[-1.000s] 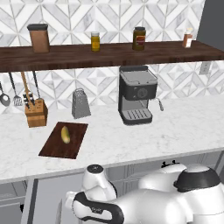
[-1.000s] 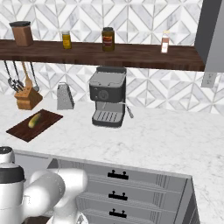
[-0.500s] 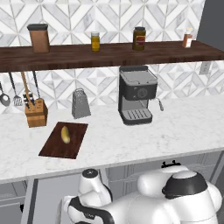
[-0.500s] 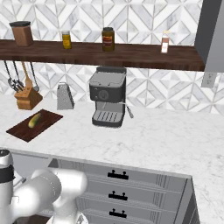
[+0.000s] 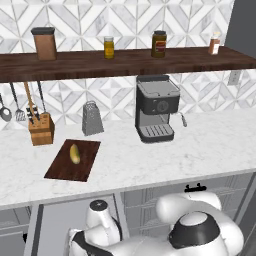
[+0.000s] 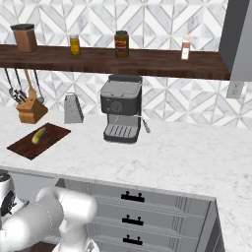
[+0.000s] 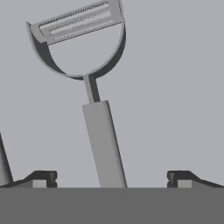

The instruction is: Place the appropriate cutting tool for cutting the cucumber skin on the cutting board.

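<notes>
In the hand view the cutting tool [image 7: 94,109], an all-grey peeler with a forked head, lies flat on a grey surface. Its slim handle runs down between my fingertips [image 7: 43,178]. My gripper [image 7: 113,179] is open, its jaws standing wide on either side of the handle and apart from it. Up on the marble counter the dark brown cutting board [image 5: 62,167] [image 6: 24,145] lies at the left. The small yellow-green cucumber [image 5: 74,153] [image 6: 39,135] rests on it.
A tan knife block [image 5: 41,129], a metal grater [image 5: 92,118] and a dark coffee machine [image 5: 156,107] stand behind the board. Above them a wooden shelf [image 5: 125,62] carries jars. A grey drawer [image 5: 55,220] stands open below the counter's front edge. A thin dark edge [image 7: 3,162] runs left of the peeler.
The arm's white links have sunk lower and shifted left below the counter. The things on the counter have stayed put.
</notes>
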Available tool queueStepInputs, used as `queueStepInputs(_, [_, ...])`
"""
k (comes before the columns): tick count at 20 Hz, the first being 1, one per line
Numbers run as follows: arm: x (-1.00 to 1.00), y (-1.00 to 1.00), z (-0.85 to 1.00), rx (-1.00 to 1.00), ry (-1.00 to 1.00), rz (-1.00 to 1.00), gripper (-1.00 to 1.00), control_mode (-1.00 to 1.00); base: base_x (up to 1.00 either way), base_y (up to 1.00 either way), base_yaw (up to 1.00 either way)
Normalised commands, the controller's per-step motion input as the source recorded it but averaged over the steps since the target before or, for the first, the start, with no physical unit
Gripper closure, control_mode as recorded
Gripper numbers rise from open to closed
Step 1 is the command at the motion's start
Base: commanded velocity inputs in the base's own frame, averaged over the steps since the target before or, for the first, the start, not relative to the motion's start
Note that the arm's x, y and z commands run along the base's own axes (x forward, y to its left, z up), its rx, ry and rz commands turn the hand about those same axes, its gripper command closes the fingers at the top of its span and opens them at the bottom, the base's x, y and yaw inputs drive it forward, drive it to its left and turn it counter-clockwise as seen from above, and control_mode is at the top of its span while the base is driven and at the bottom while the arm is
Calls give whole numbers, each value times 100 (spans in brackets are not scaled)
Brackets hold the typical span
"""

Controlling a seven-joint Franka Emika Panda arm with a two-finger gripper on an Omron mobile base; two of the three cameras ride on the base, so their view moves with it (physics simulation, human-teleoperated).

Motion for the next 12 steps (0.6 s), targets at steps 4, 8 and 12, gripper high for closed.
queueStepInputs(4, [21, 13, -23, 0, 0, 0, -100, -100, 0, 0, 0])
queueStepInputs(8, [18, 17, -33, 0, 2, 0, -100, -100, 0, 0, 0])
queueStepInputs(12, [5, 18, -40, 0, 4, 0, -100, -100, 0, 0, 0])
